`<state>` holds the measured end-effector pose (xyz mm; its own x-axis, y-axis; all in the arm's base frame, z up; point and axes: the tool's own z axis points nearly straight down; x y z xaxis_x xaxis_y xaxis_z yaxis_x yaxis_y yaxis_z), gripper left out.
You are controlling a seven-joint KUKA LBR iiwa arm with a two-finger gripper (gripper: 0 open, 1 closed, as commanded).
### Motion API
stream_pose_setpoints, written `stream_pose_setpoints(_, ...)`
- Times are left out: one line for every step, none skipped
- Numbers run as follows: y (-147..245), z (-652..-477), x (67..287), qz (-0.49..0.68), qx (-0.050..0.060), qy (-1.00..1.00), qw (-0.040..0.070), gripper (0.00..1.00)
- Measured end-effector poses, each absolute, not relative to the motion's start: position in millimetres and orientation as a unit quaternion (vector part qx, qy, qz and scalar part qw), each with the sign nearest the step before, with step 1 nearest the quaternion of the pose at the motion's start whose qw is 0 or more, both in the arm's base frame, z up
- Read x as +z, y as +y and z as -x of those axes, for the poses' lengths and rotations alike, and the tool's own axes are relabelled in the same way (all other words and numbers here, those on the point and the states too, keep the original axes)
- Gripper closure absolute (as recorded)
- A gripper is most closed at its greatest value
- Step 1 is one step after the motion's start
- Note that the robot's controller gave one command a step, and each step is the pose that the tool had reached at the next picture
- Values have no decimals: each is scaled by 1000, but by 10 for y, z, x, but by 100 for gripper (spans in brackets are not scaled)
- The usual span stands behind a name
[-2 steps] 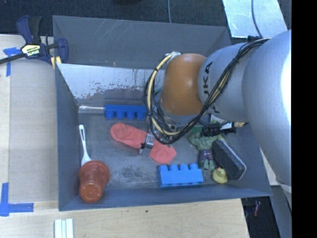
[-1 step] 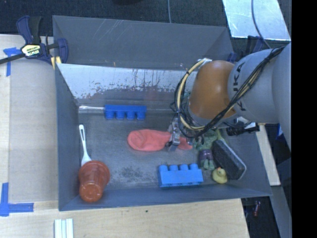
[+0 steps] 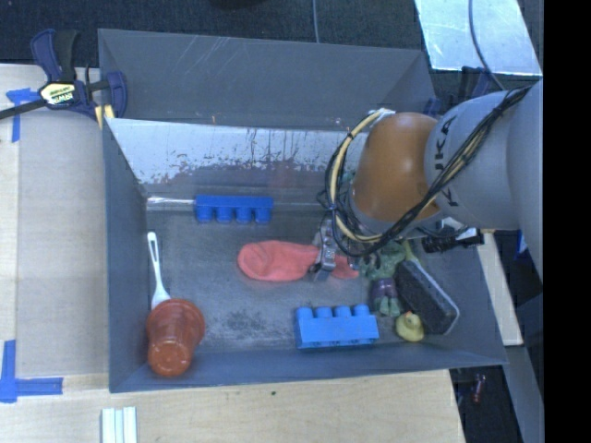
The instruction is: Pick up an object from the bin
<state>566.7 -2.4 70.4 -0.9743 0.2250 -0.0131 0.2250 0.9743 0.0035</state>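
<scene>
By the bin's [image 3: 125, 266] front wall lie a blue block [image 3: 337, 326] and an orange cup [image 3: 174, 338]. Mid-bin, the arm [image 3: 480, 164] bends down from the right, its gripper [image 3: 325, 258] at the right end of a pink soft lump [image 3: 275, 261]; I cannot tell its opening. Beyond lies another blue block [image 3: 234, 210].

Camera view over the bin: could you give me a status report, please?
Gripper down at right end of floppy pink soft piece, middle of grey metal bin. Piece lies flat. Blue studded plastic block near, not blocking.
</scene>
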Motion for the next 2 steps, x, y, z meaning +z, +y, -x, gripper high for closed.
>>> stream_pose_setpoints(-12,-5464,1293,-89,1,996,5,100)
stream_pose_setpoints(332,-5548,2069,-70,1,998,5,100)
